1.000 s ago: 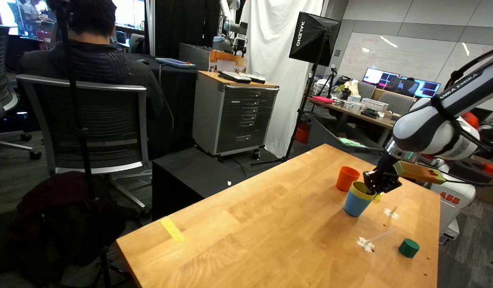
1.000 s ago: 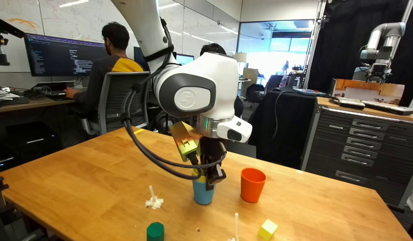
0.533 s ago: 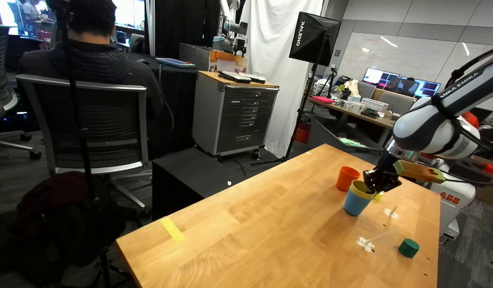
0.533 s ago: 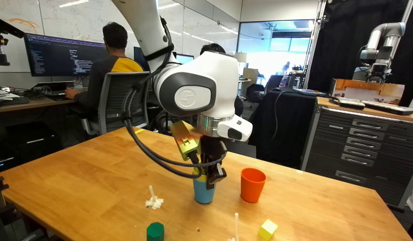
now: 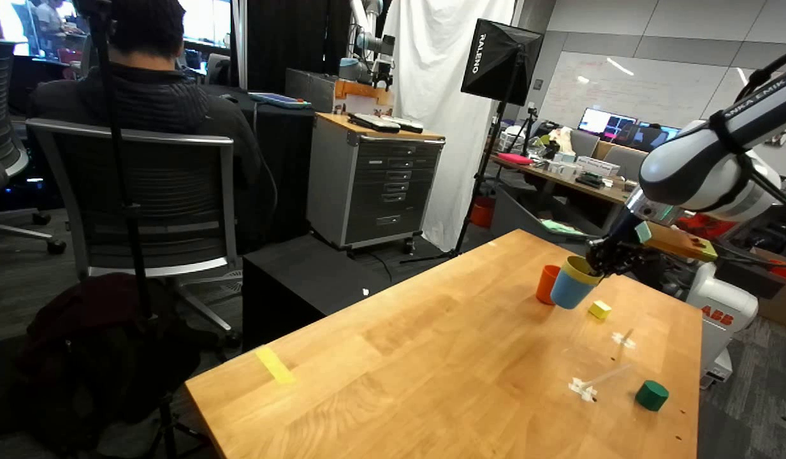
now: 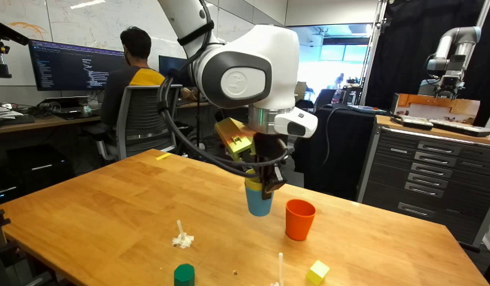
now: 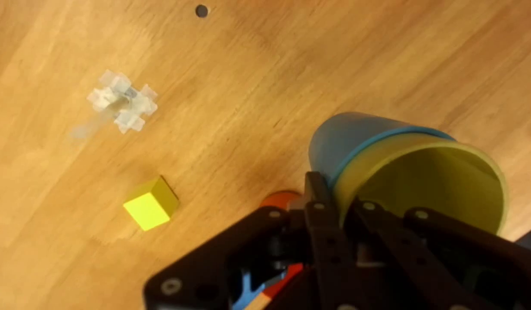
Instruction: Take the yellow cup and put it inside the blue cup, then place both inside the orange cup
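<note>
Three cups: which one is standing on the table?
The orange cup: it stands upright on the table, free of the gripper. The yellow cup, nested in the blue cup, is pinched with it and held above the table.

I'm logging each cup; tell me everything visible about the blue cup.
The blue cup is plain, round and tapered, apparently plastic. It hangs mouth up above the table, near the orange cup; slight tilt is hard to judge. The yellow cup nests inside, its rim protruding. The end effector pinches both cups at one side.
</note>
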You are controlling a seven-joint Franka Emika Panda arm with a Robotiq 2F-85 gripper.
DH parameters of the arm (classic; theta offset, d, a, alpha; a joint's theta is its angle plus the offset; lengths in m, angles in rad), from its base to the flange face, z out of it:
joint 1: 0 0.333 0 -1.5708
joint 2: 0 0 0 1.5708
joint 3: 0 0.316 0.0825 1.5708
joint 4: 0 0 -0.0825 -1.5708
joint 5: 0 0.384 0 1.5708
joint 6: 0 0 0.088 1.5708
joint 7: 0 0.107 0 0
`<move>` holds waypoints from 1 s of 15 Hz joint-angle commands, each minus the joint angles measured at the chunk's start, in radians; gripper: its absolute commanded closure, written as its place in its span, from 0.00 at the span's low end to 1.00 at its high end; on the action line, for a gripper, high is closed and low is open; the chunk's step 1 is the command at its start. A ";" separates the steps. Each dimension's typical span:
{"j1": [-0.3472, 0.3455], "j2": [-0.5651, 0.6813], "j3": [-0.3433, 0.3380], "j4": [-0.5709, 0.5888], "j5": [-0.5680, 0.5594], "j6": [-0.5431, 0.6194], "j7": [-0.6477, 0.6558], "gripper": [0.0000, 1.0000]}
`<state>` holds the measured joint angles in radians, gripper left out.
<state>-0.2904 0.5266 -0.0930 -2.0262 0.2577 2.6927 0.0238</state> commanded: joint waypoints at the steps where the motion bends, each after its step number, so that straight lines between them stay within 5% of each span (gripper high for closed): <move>1: -0.030 -0.040 -0.005 0.056 0.019 -0.074 -0.002 0.94; 15: -0.093 0.076 -0.044 0.260 0.028 -0.105 0.030 0.94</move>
<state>-0.3822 0.5471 -0.1311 -1.8415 0.2704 2.6106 0.0298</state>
